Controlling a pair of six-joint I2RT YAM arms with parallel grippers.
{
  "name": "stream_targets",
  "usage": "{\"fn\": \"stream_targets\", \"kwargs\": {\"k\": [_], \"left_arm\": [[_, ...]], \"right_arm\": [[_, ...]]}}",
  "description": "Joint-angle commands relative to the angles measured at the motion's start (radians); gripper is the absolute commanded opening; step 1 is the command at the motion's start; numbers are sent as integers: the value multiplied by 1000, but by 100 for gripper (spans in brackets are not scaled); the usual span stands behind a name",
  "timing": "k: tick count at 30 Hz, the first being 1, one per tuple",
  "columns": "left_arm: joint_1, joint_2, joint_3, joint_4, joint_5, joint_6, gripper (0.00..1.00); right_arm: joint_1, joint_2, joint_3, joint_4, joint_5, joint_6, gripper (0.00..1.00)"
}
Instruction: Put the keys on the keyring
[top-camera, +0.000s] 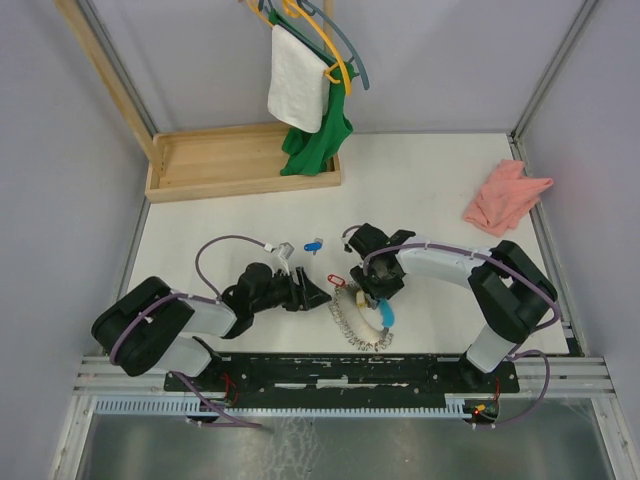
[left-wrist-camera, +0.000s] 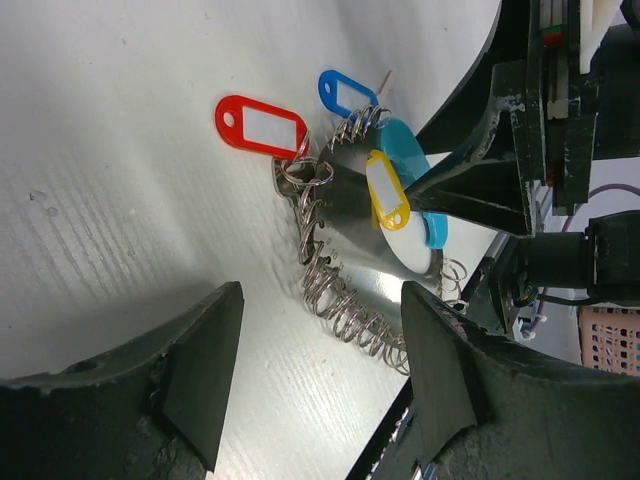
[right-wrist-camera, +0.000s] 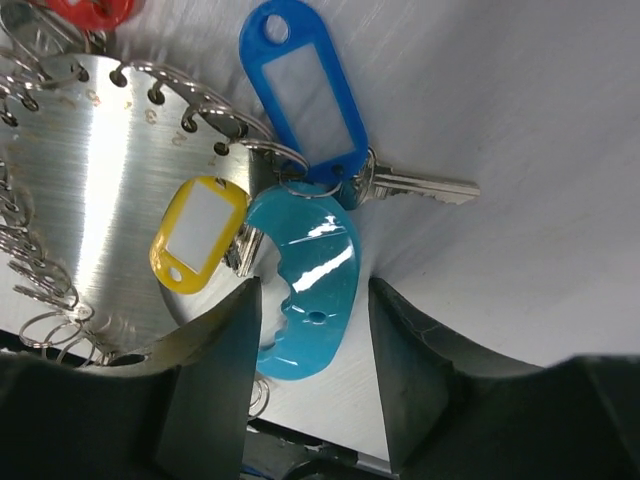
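Red-tagged key (left-wrist-camera: 260, 125), blue-tagged key (right-wrist-camera: 305, 95) at keyring plate (right-wrist-camera: 100, 150) edge, seemingly hooked on. Second blue key (top-camera: 315, 243) loose on bench (top-camera: 420, 190), near the middle, likely still to do. Left jaws wide, empty. Right jaws apart astride teal handle (right-wrist-camera: 310, 270), grip unclear.

Top cam: fixed, high & behind the arms, looks down on the whole table (top-camera: 420, 190), bases at the bottom edge.

Left wrist cam: low, close to the tabletop, looks out btwn its own fingers (left-wrist-camera: 190, 380) at the keyring plate (left-wrist-camera: 345, 200).

Right wrist cam: v. close, looks nearly straight down on the same plate.

Wrist views share the plate, yellow tag (right-wrist-camera: 198, 233), blue tag (right-wrist-camera: 305, 95) & teal fob (right-wrist-camera: 310, 290). Top cam shows the plate small, centre-front.
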Motion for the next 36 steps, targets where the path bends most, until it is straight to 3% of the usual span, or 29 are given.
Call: {"fn": "stream_targets", "kwargs": {"k": [1, 6, 17, 28, 36], "left_arm": [[-2, -50, -19, 24, -49, -50, 71], [-1, -80, -49, 51, -75, -75, 71], [3, -108, -61, 93, -99, -118, 72], [8, -93, -43, 166, -42, -107, 71], [6, -106, -25, 200, 5, -51, 65]], "right_arm": [[6, 31, -15, 92, 34, 36, 52], [6, 13, -33, 160, 5, 28, 35], [6, -244, -175, 431, -43, -76, 16], [6, -384, -274, 600, -49, -151, 11], [6, -462, -326, 718, -60, -164, 10]]}}
